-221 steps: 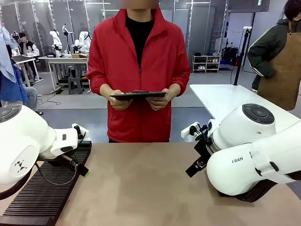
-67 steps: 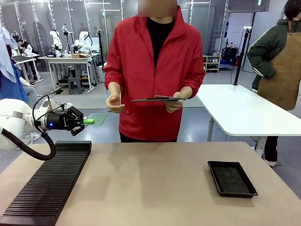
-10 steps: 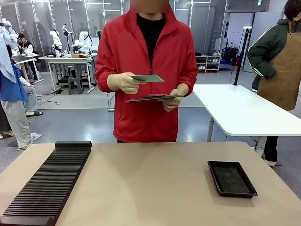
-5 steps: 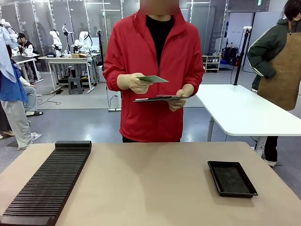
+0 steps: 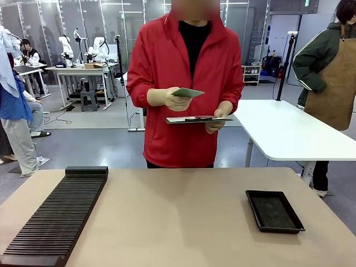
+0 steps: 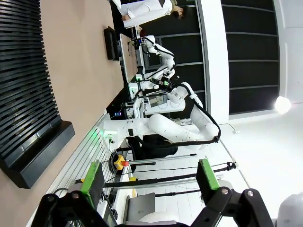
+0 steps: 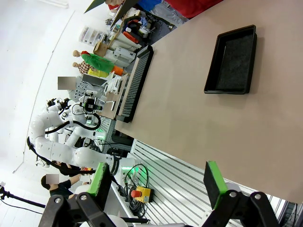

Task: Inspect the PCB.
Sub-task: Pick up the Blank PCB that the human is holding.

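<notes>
A person in a red jacket stands at the far side of the table and holds the green PCB (image 5: 188, 92) flat in one bare hand at chest height. The other hand holds a dark clipboard (image 5: 198, 119) just below the board. My left gripper (image 6: 147, 178) is open, with nothing between its green pads, and hangs off the near side of the table. My right gripper (image 7: 159, 184) is also open and empty, back from the table's near edge.
A long black slotted rack (image 5: 54, 214) lies along the table's left side. A shallow black tray (image 5: 274, 211) sits at the right. Between them the brown tabletop (image 5: 172, 217) is bare. A white table (image 5: 283, 128) stands behind on the right, with another person beside it.
The person has stepped slightly to the right, carrying the PCB and the clipboard along. The rack and tray have not moved.
</notes>
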Robot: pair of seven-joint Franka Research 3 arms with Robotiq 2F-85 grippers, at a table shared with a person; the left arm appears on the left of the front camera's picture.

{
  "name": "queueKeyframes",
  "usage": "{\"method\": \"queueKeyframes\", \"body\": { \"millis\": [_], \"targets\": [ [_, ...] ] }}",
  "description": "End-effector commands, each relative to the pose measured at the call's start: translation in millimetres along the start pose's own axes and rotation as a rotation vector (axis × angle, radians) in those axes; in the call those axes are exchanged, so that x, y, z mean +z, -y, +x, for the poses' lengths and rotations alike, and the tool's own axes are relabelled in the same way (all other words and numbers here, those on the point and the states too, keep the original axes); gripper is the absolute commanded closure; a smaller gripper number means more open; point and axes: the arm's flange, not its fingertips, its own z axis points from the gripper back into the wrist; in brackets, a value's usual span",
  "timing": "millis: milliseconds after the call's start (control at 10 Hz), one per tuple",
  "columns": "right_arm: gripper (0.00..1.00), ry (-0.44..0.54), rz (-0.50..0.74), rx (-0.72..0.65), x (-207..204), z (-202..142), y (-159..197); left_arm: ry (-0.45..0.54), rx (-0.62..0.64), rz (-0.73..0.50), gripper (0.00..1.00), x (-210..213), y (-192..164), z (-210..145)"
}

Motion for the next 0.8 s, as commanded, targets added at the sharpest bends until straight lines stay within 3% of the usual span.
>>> {"method": "queueKeyframes", "body": {
  "millis": [0, 700],
  "targets": [
    [0.0, 0.01, 0.012, 0.018, 1.7, 0.3, -1.8, 0.0, 0.005, 0.014, 0.0, 0.1, 1.5, 1.1],
    [0.0, 0.01, 0.012, 0.018, 1.7, 0.3, -1.8, 0.0, 0.005, 0.014, 0.0, 0.1, 1.5, 1.1]
  ]
}}
